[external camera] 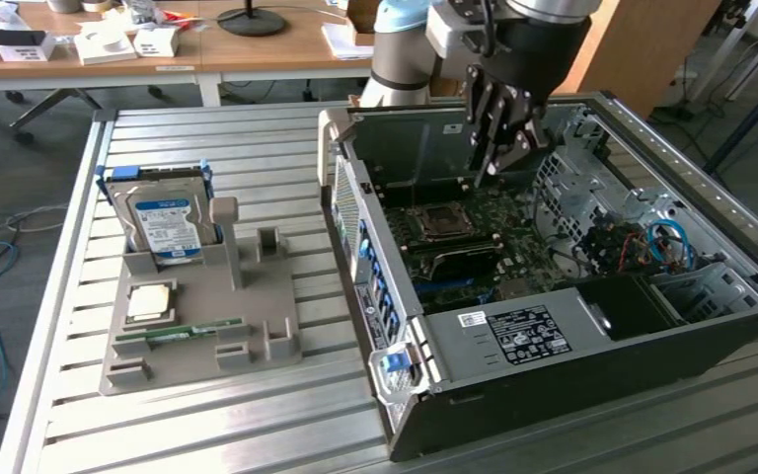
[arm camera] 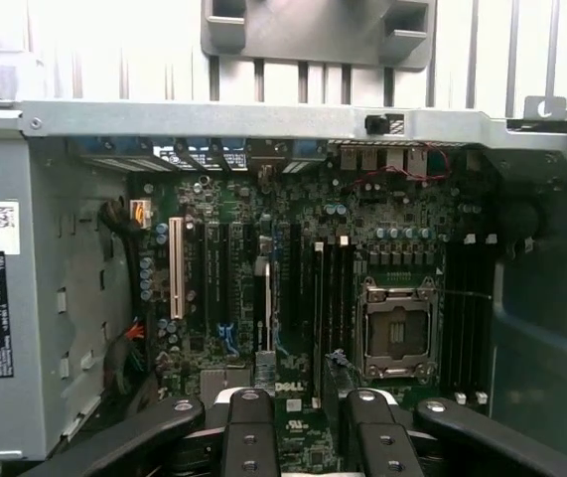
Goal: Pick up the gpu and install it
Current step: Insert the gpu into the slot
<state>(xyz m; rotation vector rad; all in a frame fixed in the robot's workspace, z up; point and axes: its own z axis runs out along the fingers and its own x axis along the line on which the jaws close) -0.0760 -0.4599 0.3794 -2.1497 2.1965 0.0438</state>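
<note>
the claw [external camera: 501,158] hangs inside the open computer case [external camera: 564,395], fingers apart and clamped on nothing, with the motherboard [arm camera: 402,224] showing through the gap. i can't make out whether a gpu is seated among the expansion slots [arm camera: 213,278], or what the thin pale strip there is, and the exterior view doesn't settle it for me.

A ribbed silver table [external camera: 221,138] carries a plain grey holder [external camera: 189,370], a silver hard drive [external camera: 169,222] with a blue-and-white label, and a green memory stick [external camera: 175,334]. The open computer case [external camera: 643,365] is black outside and grey inside. Its dark green motherboard [external camera: 485,232] has black slots, one white slot [arm camera: 176,268], and blue and red cables [external camera: 662,242] nearby.
</note>
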